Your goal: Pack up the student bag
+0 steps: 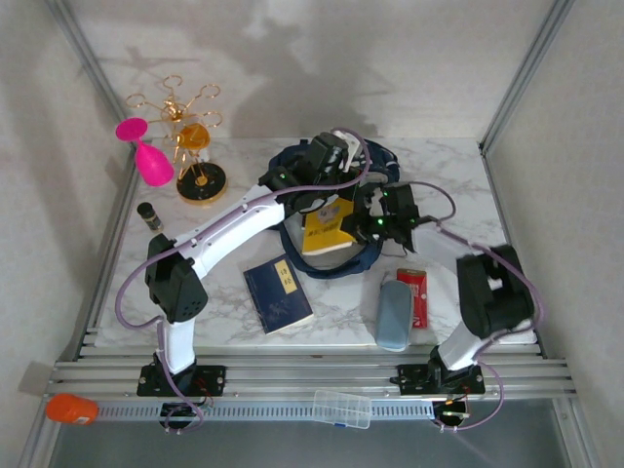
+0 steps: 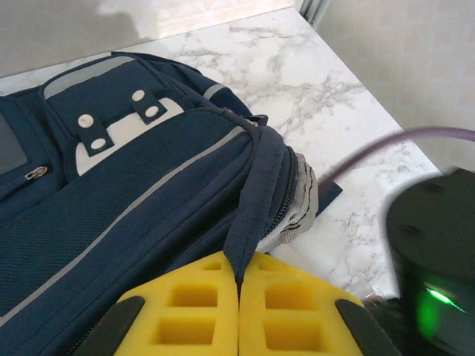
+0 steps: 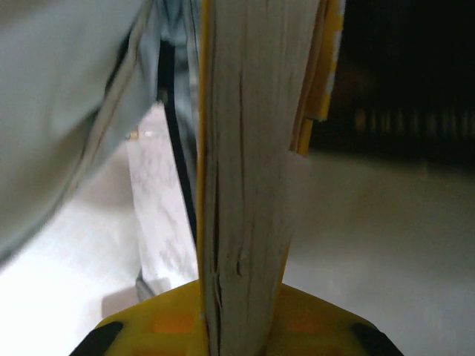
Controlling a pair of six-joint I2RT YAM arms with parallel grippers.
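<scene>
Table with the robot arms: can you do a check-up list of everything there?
Surface: marble table, white with grey veins.
Job's things: student bag at the table's middle; yellow book at its mouth.
Clutter: navy notebook, grey case, red packet, pink cup, gold stand, small dark bottle.
Grippers: left gripper, jaws shut on the student bag's edge; right gripper, jaws shut on the yellow book.
Cables: purple cable looping along each arm.
Surroundings: white walls, metal frame posts, slotted rail at the near edge.
</scene>
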